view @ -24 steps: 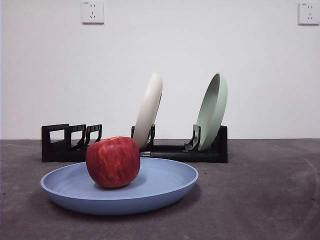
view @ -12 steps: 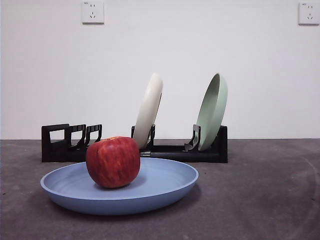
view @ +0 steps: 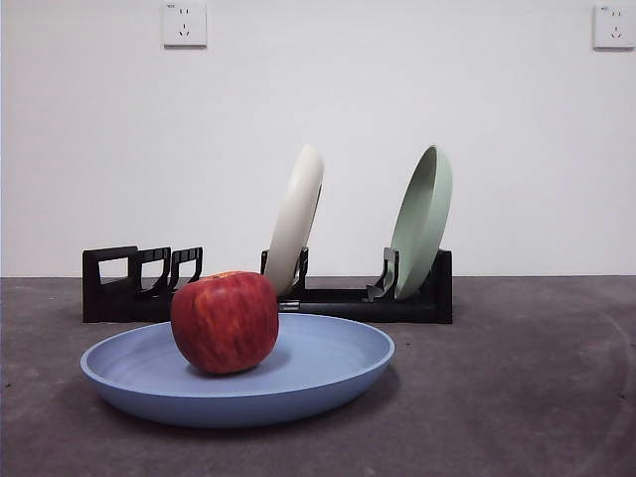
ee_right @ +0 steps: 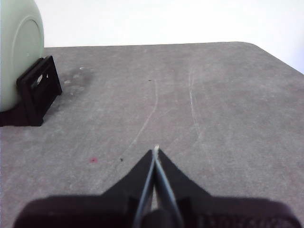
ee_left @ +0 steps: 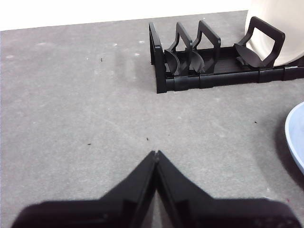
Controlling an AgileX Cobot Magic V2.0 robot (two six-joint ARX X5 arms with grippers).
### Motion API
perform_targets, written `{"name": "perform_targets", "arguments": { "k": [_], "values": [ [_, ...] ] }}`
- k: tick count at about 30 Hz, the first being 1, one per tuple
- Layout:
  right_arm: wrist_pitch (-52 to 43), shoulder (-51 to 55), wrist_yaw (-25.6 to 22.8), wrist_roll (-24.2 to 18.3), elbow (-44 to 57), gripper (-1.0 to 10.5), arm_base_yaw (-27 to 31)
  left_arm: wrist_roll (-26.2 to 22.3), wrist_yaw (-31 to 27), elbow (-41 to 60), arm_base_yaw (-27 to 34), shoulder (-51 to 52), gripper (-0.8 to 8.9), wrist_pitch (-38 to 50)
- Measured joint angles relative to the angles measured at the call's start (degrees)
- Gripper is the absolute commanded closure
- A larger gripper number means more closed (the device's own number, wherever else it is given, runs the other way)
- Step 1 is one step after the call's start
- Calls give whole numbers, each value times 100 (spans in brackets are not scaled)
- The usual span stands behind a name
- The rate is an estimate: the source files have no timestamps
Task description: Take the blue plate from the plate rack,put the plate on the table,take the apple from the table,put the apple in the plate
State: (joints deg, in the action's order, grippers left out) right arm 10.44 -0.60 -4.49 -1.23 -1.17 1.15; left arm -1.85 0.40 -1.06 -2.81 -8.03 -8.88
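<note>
The dark red apple (view: 225,322) sits in the blue plate (view: 328,373), which lies flat on the dark grey table (view: 517,397) in front of the black plate rack (view: 139,288). No gripper shows in the front view. My left gripper (ee_left: 156,154) is shut and empty above bare table, with the rack's empty end (ee_left: 190,61) ahead and a sliver of the blue plate's rim (ee_left: 295,137) at the picture's edge. My right gripper (ee_right: 156,151) is shut and empty above bare table, with the rack's other end (ee_right: 38,90) off to one side.
A cream-white plate (view: 296,219) and a pale green plate (view: 422,221) stand on edge in the rack. The green plate (ee_right: 19,52) also shows in the right wrist view, the cream one (ee_left: 280,28) in the left. A white wall stands behind the table.
</note>
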Motion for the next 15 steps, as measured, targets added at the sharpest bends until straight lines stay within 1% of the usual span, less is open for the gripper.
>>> {"name": "perform_targets", "arguments": {
  "k": [15],
  "values": [
    [0, 0, -2, 0, 0, 946, 0, 0, 0, 0, -61, 0, 817, 0]
  ]
}}
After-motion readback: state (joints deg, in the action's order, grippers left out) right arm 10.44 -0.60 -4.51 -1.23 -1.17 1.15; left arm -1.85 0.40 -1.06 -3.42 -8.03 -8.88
